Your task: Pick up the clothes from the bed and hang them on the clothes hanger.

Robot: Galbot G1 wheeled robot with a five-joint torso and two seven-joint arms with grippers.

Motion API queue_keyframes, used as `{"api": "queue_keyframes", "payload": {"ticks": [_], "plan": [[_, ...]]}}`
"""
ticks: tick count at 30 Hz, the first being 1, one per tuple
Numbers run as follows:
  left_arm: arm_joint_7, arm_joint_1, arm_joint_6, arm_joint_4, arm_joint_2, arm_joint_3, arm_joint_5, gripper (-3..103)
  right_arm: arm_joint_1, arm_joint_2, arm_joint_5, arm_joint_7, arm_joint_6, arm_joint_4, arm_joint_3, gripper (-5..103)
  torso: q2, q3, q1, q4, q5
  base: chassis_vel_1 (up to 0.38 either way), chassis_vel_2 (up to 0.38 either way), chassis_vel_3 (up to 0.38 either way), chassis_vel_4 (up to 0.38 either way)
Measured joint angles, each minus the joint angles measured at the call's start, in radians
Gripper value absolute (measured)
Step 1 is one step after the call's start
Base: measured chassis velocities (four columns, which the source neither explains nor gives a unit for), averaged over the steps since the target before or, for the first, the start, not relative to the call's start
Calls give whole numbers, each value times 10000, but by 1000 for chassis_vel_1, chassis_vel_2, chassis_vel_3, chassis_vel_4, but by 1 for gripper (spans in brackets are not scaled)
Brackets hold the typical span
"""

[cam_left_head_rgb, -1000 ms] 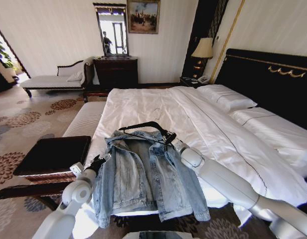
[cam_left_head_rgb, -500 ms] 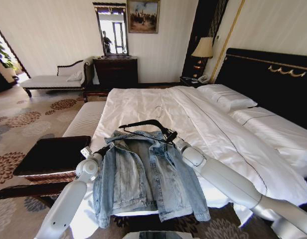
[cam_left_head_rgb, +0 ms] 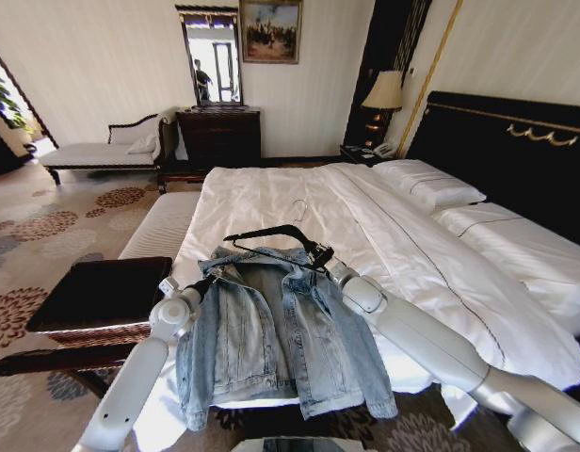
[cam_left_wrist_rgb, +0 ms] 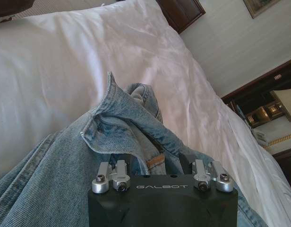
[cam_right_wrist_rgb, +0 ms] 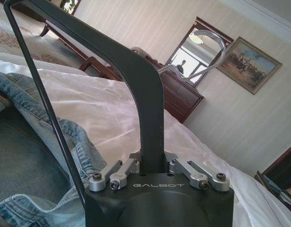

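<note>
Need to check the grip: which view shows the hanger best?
Right wrist view: the right gripper is shut on the clothes hanger arm, close up. Head view shows its whole triangle above the jacket collar. Left wrist view offers jacket only.

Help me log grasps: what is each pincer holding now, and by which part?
Right pincer clamps the clothes hanger at one shoulder arm's end. Left pincer is still closing on the denim jacket at its shoulder, beside the collar.

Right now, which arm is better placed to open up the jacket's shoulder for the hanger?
Left. The left gripper already sits at the denim jacket collar, while the right gripper is shut on the clothes hanger.
</note>
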Motion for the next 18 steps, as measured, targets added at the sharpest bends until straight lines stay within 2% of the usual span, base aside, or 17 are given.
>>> {"api": "queue_keyframes", "payload": {"ticks": [2, 6, 8, 12, 15, 17, 18], "plan": [[-31, -108, 4, 125, -53, 18, -30, 55, 0, -25, 29, 8, -6, 8, 2, 22, 0, 1, 0, -1, 0, 0, 0, 0, 0], [-243, -277, 68, 384, -198, 65, -108, 34, -38, -103, 81, 22, -10, 59, 55, 22, 0, 1, 0, -2, 1, 0, 0, 0, 0], [-279, -292, 93, 437, -224, 76, -108, 34, -38, -108, 89, 22, -10, 66, 67, 22, 0, 1, 0, -1, 0, 0, 0, 0, 0], [-368, -531, 127, 793, -345, 103, -95, 14, -5, -127, 178, 36, -12, 111, 69, 22, 0, 0, -2, 1, 1, 0, 0, 0, 0], [-434, -638, 127, 950, -418, 104, -61, 11, 4, -150, 188, 42, -18, 134, 65, 22, 0, 0, -1, 0, 0, 0, 0, 0, 0], [-447, -688, 115, 1076, -482, 104, 30, 2, 9, -244, 131, 37, -17, 141, 55, 22, -1, 1, 0, 0, -1, 0, 0, 0, 0], [-447, -688, 115, 1076, -482, 104, 30, 2, 9, -244, 131, 37, -17, 141, 55, 22, -1, 1, 0, 0, -1, 0, 0, 0, 0]]}}
